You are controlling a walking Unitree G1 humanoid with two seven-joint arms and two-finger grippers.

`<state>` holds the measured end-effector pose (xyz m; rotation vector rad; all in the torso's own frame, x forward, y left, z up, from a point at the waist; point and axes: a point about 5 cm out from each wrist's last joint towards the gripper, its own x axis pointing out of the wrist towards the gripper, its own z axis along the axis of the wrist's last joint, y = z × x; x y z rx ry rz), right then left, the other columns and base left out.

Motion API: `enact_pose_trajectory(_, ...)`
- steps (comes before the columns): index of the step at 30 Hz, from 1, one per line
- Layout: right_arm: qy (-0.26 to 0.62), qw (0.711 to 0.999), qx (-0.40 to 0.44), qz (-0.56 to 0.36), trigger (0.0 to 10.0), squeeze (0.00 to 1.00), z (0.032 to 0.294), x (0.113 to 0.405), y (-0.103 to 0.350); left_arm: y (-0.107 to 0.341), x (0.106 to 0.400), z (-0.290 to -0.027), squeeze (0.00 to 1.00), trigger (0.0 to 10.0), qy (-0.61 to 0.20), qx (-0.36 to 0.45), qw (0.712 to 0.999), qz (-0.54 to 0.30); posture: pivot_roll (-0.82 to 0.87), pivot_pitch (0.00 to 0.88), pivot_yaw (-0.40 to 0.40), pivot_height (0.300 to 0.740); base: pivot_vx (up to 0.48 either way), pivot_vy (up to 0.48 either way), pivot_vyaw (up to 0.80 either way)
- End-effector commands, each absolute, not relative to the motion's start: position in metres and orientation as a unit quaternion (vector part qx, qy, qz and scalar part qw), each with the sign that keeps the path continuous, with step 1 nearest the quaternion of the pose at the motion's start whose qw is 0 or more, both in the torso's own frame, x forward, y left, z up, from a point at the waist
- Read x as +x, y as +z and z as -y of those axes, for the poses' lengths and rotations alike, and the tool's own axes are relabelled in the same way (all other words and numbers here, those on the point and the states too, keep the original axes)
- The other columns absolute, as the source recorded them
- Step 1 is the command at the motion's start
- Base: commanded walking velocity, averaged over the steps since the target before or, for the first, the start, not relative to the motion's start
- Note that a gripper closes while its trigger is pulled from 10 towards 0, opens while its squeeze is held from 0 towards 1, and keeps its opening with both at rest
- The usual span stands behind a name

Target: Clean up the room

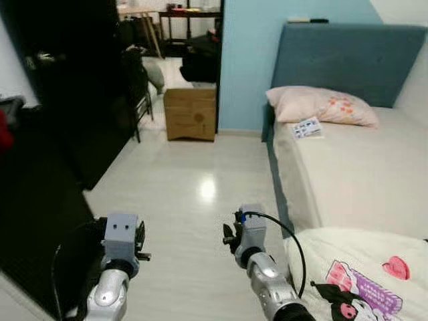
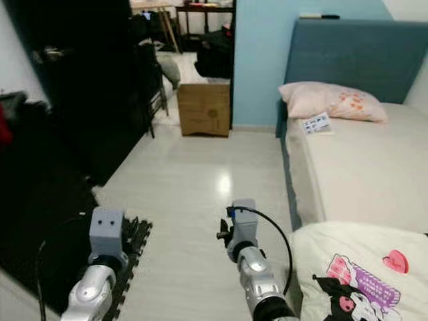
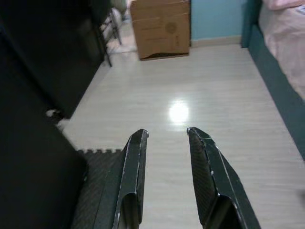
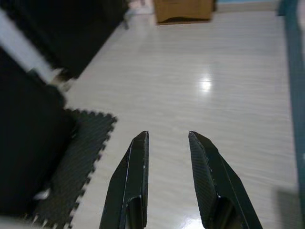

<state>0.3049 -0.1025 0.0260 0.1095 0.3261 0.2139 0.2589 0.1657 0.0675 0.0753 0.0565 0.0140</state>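
While both arms are raised low over the pale floor, nothing is held
left gripper [image 3: 166,136]: fingers spread apart with floor showing between them; hovers above the floor [image 1: 194,200] near the edge of a black foam mat [image 3: 97,191]
right gripper [image 4: 167,138]: fingers spread apart, nothing between them; over bare floor, just beside the bed's near corner
bed [image 1: 354,174]: on the robot's right; beige mattress with a blue padded headboard [image 1: 348,57] against the blue wall
pillow [image 1: 319,105]: pink, lying at the head of the bed against the headboard
paper card [image 1: 307,127]: white with dark print, flat on the mattress just in front of the pillow
blanket [image 1: 361,274]: cream with cartoon prints, bunched on the near end of the bed, close to the right arm
cardboard box [image 1: 191,114]: on the floor ahead, beside the corner of the blue wall
dark furniture [image 1: 73,87]: black, along the robot's left; details too dark to tell
room beyond: chair and tables past the doorway, cluttered, unclear
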Motion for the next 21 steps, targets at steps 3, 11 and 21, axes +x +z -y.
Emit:
enact_pose_trajectory(3,0.102,0.980,0.059,-0.158,10.0,0.00,0.1053,0.3058,0.0268,0.0644,0.2591,-0.1633,0.00,10.0,0.003,0.032,0.999,-0.033,0.01,0.000,0.006,0.740,0.386,0.000,-0.80)
enact_pose_trajectory(11,0.102,0.981,0.048,-0.158,10.0,0.00,0.1077,0.3059,0.0266,0.0617,0.2582,-0.1618,0.00,10.0,0.002,0.027,0.999,-0.035,-0.01,0.000,0.005,0.740,0.387,0.000,0.00)
enact_pose_trajectory(21,0.098,0.982,0.045,-0.158,10.0,0.00,0.1118,0.3061,0.0265,0.0614,0.2592,-0.1589,0.00,10.0,0.001,0.023,0.999,-0.032,-0.01,0.000,0.006,0.740,0.390,0.000,0.00)
